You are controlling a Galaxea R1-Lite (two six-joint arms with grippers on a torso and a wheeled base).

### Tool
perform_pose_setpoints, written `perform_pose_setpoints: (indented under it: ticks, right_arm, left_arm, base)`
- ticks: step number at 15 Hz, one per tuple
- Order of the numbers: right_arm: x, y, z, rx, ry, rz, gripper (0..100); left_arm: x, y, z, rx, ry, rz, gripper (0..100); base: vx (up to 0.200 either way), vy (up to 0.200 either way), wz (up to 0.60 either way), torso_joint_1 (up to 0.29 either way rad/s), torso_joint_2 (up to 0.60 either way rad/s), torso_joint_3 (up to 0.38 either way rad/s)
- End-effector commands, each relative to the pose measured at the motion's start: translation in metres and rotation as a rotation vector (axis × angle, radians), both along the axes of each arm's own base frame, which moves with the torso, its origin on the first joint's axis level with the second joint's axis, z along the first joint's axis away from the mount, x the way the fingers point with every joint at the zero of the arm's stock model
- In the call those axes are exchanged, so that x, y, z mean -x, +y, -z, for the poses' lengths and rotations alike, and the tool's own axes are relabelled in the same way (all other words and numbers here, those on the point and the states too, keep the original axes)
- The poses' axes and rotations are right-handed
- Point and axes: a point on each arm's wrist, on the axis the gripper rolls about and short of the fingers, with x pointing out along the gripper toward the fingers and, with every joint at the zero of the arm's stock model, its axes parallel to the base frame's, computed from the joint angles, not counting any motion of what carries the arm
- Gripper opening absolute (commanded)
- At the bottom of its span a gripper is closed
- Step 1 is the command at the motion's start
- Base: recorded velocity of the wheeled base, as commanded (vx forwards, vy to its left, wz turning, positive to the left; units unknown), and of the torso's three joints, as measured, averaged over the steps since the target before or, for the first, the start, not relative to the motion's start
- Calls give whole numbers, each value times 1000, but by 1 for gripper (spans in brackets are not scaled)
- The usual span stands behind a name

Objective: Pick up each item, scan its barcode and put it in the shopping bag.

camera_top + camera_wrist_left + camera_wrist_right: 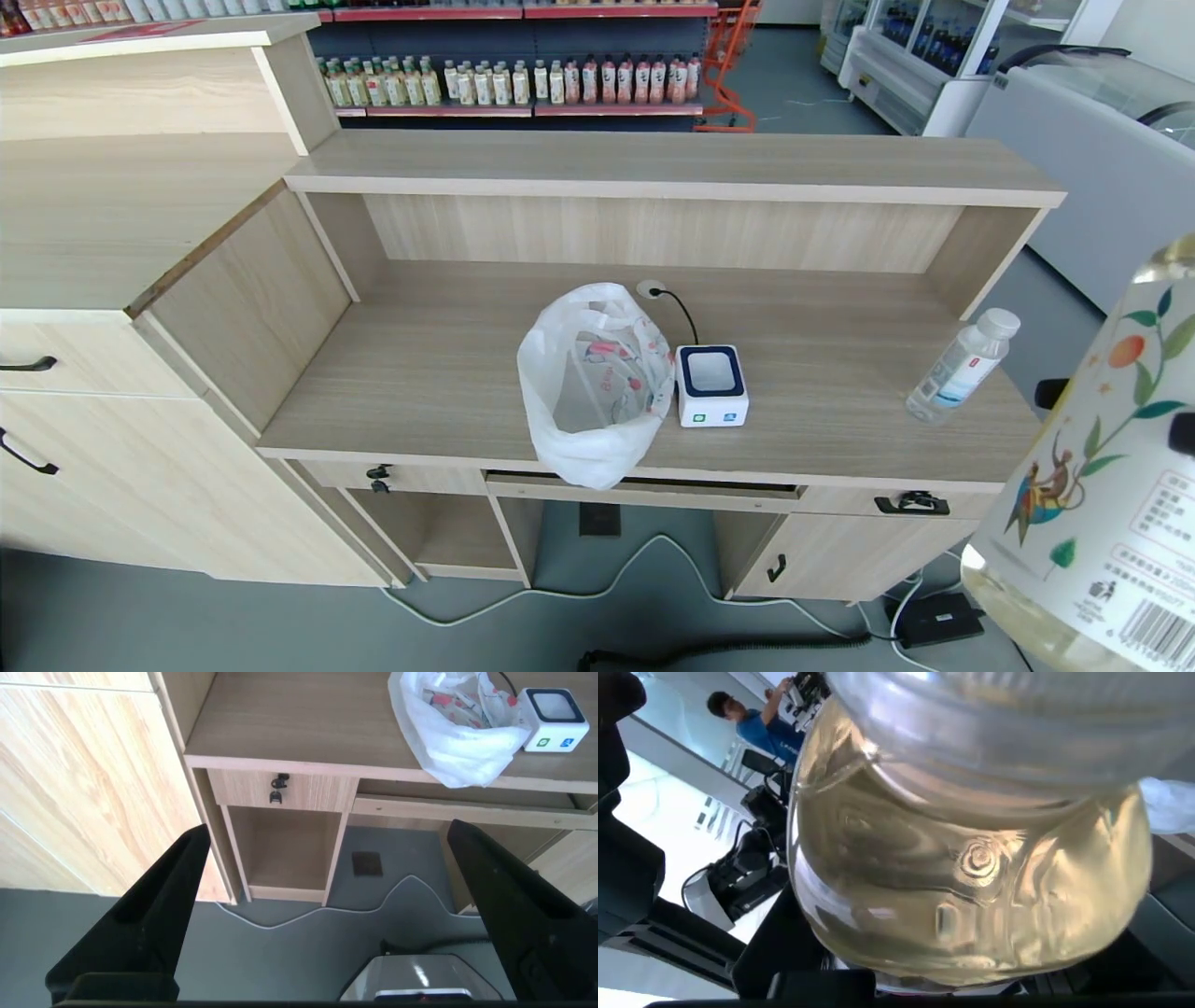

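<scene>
1. My right tool [901, 905] is clenched around the large bottle [1102, 485] of pale drink. It is held in the air out to the right, with its long axis near upright and slightly tilted.
2. The scanner [711, 385] sits on the desk [448, 373], forward and left of that bottle, window facing up. The barcode [1158, 623] is low on the label and faces the head camera, so I judge it must be turned down over the window.
3. The shopping bag [588, 392] touches the scanner's left side with its mouth open. Red print shows inside, and I cannot tell whether anything is in it.
4. A water bottle [962, 369] stands near the desk's right edge, closer to my right arm.
5. My left tool [327, 915] is released, held well above desk height before the desk.
</scene>
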Motion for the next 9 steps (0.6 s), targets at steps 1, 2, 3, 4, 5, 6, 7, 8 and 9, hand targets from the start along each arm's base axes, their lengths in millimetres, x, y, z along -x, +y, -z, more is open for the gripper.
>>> perform_pose_setpoints:
  ticks: [1,2,3,4,5,6,7,8,9]
  right_arm:
    - [4,-2,1,-2,-8,7,0]
    - [4,-2,0,-3,-9,9,0]
    - [6,-3,0,-5,-14,10,0]
    - [7,-4,0,-5,-17,13,0]
    - [6,-4,0,-5,-15,20,0]
    - [6,-4,0,-4,-17,23,0]
    - [5,-5,0,-4,-18,33,0]
    - [5,-5,0,-5,-21,44,0]
    - [4,-5,-1,-4,-22,53,0]
  left_arm:
    - [0,0,0,0,-1,0,100]
    - [0,0,0,0,-1,0,100]
    - [0,0,0,0,-1,0,100]
    - [0,0,0,0,0,0,100]
    - [0,0,0,0,-1,0,100]
    - [0,0,0,0,0,0,100]
    - [0,0,0,0,0,0,100]
    - [0,0,0,0,-1,0,100]
    - [0,0,0,0,0,0,100]
  base:
    - [0,0,0,0,0,0]
    - [0,0,0,0,0,0]
    - [0,0,0,0,0,0]
    - [0,0,0,0,0,0]
    - [0,0,0,0,0,0]
    - [0,0,0,0,0,0]
    - [0,0,0,0,0,0]
    - [0,0,0,0,0,0]
    - [0,0,0,0,0,0]
